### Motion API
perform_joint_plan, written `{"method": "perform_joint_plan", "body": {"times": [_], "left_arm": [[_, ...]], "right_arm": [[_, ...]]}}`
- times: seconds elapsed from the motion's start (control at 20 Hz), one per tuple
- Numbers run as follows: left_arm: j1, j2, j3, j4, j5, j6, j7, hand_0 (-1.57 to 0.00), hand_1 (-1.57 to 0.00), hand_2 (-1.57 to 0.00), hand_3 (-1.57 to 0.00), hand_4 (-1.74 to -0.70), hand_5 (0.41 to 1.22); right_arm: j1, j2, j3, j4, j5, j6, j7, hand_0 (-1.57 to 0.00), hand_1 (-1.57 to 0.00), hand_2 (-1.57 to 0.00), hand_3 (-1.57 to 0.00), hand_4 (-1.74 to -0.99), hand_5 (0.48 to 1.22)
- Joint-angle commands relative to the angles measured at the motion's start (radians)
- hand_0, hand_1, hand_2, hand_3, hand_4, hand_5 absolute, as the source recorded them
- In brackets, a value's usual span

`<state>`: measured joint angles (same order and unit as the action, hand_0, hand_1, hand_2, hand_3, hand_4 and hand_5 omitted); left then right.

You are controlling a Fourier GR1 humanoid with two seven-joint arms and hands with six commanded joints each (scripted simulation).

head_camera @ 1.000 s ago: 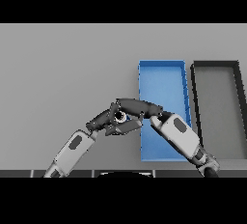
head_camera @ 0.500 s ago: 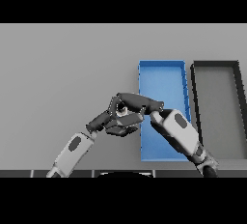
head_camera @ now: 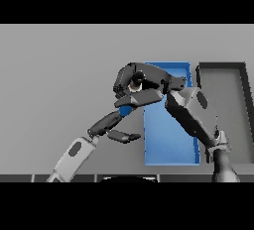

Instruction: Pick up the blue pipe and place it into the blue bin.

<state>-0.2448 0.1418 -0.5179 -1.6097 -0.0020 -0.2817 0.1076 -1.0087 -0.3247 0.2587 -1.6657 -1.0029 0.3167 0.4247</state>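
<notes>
Two hands meeting left of the blue bin (head_camera: 171,140), right hand (head_camera: 141,83) curling round the blue pipe (head_camera: 125,110), left hand (head_camera: 116,127) lying loosely open at seven o'clock, dark bin (head_camera: 221,70) sitting at three o'clock.

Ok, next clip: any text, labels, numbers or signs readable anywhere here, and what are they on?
None. No writing shows on the blue bin, the dark bin, the grey table, or either arm. The blue pipe, only a sliver between the right hand and left hand, shows no marking either.
</notes>
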Motion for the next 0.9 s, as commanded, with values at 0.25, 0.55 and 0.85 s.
{"method": "perform_joint_plan", "body": {"times": [0.25,0.55,0.85], "left_arm": [[0.005,0.007,-0.005,-0.003,-0.020,0.007,0.014,0.00,0.00,0.00,0.00,-0.89,0.486],[0.001,0.017,0.006,-0.004,-0.009,-0.002,0.005,0.00,0.00,0.00,0.00,-0.88,0.482],[-0.004,0.015,0.005,0.002,-0.019,0.002,0.004,0.00,0.00,0.00,0.00,-0.87,0.481]], "right_arm": [[-0.136,-0.097,-0.089,0.250,0.107,-0.123,-0.047,-1.57,-1.57,-1.57,-1.57,-1.498,1.221],[-0.038,-0.151,-0.109,0.476,0.182,-0.114,-0.058,-1.57,-1.57,-1.57,-1.57,-1.499,1.221],[0.132,-0.172,-0.062,0.523,0.248,-0.208,0.009,-1.57,-1.57,-1.57,-1.57,-1.499,1.221]]}}
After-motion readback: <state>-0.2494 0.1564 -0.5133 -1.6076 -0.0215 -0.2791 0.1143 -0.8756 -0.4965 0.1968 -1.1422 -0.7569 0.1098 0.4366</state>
